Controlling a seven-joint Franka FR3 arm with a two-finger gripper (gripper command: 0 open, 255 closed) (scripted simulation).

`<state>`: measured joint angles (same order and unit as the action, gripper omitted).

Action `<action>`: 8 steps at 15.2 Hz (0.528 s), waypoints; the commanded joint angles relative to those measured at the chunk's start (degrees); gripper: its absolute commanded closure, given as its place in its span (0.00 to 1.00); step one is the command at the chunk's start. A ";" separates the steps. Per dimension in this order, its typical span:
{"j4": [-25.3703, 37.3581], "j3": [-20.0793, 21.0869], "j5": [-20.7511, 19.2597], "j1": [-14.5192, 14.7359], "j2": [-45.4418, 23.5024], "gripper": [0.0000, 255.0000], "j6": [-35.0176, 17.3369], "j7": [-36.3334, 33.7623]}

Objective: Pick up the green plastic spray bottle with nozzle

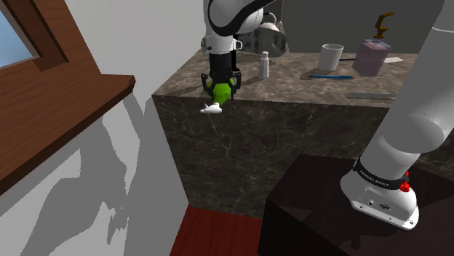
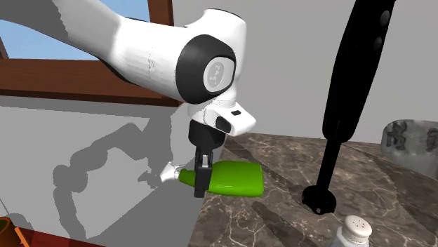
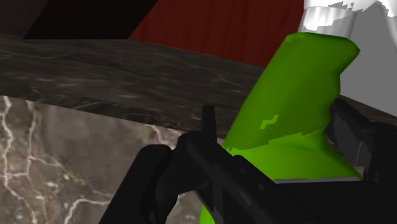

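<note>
**Shoulder view, left to right.** A brown wooden window frame [image 1: 65,87] projects from the grey wall [image 1: 138,189]. Next comes the near corner of the dark veined table [image 1: 291,138], where the white arm [image 1: 229,18] reaches straight down. Its black pincer [image 1: 221,86] is narrowed onto the green spray bottle [image 1: 220,94], with one finger on each side of the body. The bottle sits at the table's edge nearest the wall, and its white nozzle [image 1: 212,109] overhangs the front face. Whether the bottle touches the tabletop cannot be told. Further right on the table are a white shaker [image 1: 264,65], a white cup [image 1: 331,57] with a blue pen [image 1: 331,76] lying before it, and a lilac box [image 1: 372,58]. The dark stand [image 1: 305,218] occupies the lower right.

**Second exterior view.** The bottle lies on its side, nozzle toward the wall and past the table's edge. A black pole [image 2: 344,105] with a round foot stands well apart to its right.

**Wrist view.** The green body sits clasped between the two fingers [image 3: 210,165]. A red floor [image 3: 216,28] shows beyond the table's edge.
</note>
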<state>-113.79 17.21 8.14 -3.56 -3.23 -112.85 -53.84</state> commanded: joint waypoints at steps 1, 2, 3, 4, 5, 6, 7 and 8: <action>0.80 -0.04 0.01 -0.05 0.30 1.00 1.12 -0.12; 1.33 -0.05 0.04 -0.07 0.51 1.00 1.85 -0.18; 1.87 -0.06 0.06 -0.09 0.73 1.00 2.59 -0.23; 2.42 -0.07 0.08 -0.11 0.92 1.00 3.33 -0.29; 2.98 -0.09 0.10 -0.13 1.11 1.00 4.07 -0.35; 3.55 -0.10 0.12 -0.15 1.29 1.00 4.81 -0.41; 4.13 -0.12 0.13 -0.17 1.45 1.00 5.55 -0.47; 4.73 -0.13 0.15 -0.18 1.60 1.00 6.29 -0.54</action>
<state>-109.68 17.07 8.26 -3.75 -1.83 -107.38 -54.26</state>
